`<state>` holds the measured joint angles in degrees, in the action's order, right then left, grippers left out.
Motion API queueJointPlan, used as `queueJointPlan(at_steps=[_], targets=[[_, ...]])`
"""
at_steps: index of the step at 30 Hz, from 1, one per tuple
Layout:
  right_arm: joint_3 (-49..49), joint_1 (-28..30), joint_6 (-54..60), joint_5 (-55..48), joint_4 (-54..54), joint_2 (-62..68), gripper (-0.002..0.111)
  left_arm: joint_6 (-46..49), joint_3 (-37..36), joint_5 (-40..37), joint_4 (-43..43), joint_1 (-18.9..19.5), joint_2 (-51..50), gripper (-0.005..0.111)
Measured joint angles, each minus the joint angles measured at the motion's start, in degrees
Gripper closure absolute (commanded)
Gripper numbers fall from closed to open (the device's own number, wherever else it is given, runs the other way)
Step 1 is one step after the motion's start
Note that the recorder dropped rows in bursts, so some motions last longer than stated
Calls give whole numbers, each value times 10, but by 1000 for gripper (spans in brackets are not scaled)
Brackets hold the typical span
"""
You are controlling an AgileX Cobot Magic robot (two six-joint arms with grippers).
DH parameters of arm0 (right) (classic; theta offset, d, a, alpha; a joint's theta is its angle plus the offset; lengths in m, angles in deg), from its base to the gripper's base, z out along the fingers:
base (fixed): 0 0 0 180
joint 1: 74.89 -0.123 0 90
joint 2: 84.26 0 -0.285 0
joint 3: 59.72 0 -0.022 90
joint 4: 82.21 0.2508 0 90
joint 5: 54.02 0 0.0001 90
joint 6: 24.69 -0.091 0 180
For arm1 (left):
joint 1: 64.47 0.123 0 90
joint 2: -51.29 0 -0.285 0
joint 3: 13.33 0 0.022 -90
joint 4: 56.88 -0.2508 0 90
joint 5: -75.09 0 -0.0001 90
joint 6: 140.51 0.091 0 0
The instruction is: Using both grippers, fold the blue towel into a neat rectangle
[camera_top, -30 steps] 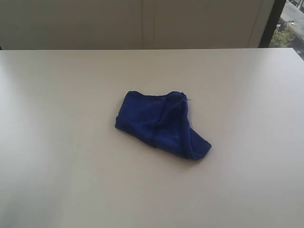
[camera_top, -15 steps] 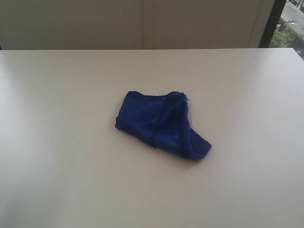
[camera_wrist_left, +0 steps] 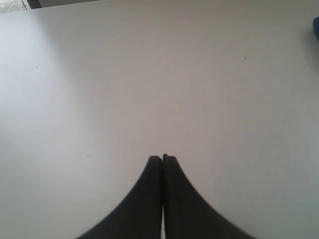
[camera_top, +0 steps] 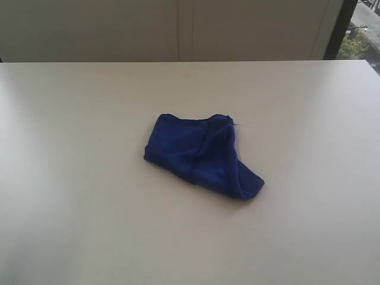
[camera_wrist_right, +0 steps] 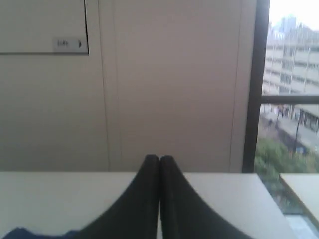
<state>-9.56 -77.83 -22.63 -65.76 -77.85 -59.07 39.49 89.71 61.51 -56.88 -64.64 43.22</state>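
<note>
Well off every table [camera_top: 71,225] edge, blue towel [camera_top: 199,155] lies crumpled; left fingers [camera_wrist_left: 147,201] and right fingers [camera_wrist_right: 145,201] pinched together.

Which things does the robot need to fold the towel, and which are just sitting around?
For the job:
- blue towel, lying crumpled
- left gripper, shut and empty
- right gripper, shut and empty

Just around:
- table, only what the towel lies on
- wall behind the table
- window with buildings outside
</note>
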Motion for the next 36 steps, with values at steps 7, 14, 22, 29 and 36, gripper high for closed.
queueJointPlan(at_steps=[7,14,22,29,36], targets=[[-145,0,0,-181,45,293,108,0,0,0,0,0,0,107],[-156,-2,43,-138,184,531,108,0,0,0,0,0,0,107],[-368,-49,305,-196,492,829,93,0,0,0,0,0,0,107],[-457,-87,316,-182,510,970,74,0,0,0,0,0,0,107],[-477,-100,312,-166,538,1015,83,0,0,0,0,0,0,107]])
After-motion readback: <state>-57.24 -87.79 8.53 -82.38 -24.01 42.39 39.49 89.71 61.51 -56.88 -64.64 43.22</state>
